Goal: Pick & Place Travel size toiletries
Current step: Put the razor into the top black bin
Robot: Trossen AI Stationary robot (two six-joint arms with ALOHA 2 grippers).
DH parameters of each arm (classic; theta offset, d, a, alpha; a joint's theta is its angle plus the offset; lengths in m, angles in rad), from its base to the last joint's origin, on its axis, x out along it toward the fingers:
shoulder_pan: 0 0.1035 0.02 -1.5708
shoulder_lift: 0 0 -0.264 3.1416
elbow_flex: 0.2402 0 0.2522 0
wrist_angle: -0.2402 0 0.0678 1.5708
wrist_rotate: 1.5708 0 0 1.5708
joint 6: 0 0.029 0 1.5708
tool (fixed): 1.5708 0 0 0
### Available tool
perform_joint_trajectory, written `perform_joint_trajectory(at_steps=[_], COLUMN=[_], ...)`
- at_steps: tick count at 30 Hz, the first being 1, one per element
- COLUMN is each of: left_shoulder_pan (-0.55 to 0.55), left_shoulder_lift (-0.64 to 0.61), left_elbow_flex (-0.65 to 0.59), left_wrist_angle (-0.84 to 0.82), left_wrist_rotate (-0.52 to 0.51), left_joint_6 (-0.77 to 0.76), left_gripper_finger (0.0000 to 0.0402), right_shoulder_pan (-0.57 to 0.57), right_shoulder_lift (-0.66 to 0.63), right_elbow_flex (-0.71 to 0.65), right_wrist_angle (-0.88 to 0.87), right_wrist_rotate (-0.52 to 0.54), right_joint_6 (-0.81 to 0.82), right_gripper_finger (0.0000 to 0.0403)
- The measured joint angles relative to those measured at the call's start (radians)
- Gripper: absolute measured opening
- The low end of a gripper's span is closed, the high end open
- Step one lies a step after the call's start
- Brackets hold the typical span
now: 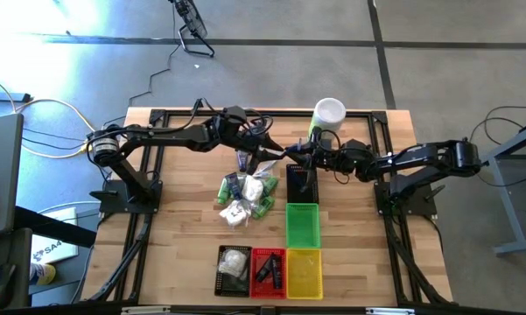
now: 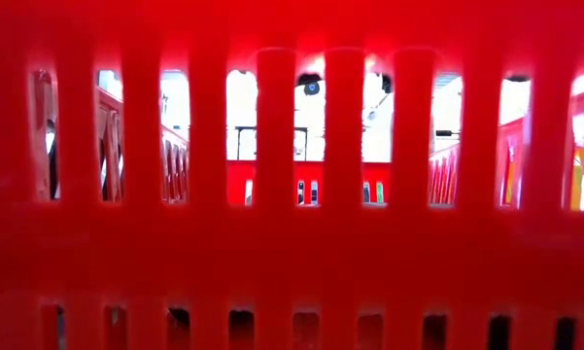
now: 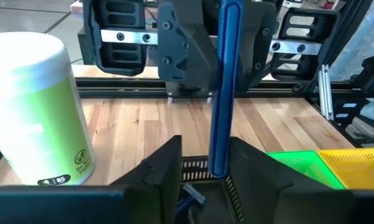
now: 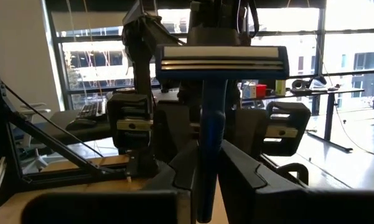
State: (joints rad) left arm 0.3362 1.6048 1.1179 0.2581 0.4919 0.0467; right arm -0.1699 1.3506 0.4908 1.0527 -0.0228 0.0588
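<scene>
Right wrist view shows the blue razor upright, head uppermost, its handle pinched between the fingers of the right gripper. The left gripper faces it from the other side, with the same handle running down into it; it is not closed on the handle, but whether it is opening or closing cannot be told. From above, both grippers meet just beyond the green basket, over the black basket that touches its far end. This looks like a handover. It would go best if one gripper lets go only once the other grips firmly, with the handle kept vertical and lowered straight so the wide head clears the basket rim. The remaining toiletries lie heaped on the table beside the green basket, on the left arm's side. The canister stands beyond the black basket. Its green label shows "85" near the base and a round emblem; nothing else is legible. The low view shows mostly red basket slats.
</scene>
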Motion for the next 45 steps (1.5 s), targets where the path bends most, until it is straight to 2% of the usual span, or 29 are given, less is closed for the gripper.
perform_joint_trajectory(at_steps=[9,14,22,30,36,45], left_shoulder_pan=[0.049,0.069,0.070,0.070,0.070,0.070], left_shoulder_lift=[-0.085,-0.111,-0.108,-0.108,-0.108,-0.108], left_elbow_flex=[0.000,0.000,0.000,0.000,0.000,0.000], left_wrist_angle=[-0.121,-0.198,-0.211,-0.235,-0.242,-0.247], left_wrist_rotate=[0.000,-0.001,-0.010,-0.012,-0.012,-0.012], left_joint_6=[0.001,0.000,0.000,0.001,0.001,0.001], left_gripper_finger=[0.0137,0.0137,0.0138,0.0138,0.0138,0.0138], right_shoulder_pan=[0.000,0.000,0.002,0.020,0.048,0.072], right_shoulder_lift=[-0.038,-0.127,-0.231,-0.229,-0.229,-0.147], right_elbow_flex=[0.000,0.000,0.000,0.000,0.000,0.000], right_wrist_angle=[-0.080,-0.284,-0.650,-0.864,-0.955,-0.984], right_wrist_rotate=[0.023,0.023,0.022,0.019,0.020,0.049], right_joint_6=[0.014,0.092,0.232,0.337,0.386,0.393], right_gripper_finger=[0.0037,0.0036,0.0036,0.0037,0.0036,0.0036])
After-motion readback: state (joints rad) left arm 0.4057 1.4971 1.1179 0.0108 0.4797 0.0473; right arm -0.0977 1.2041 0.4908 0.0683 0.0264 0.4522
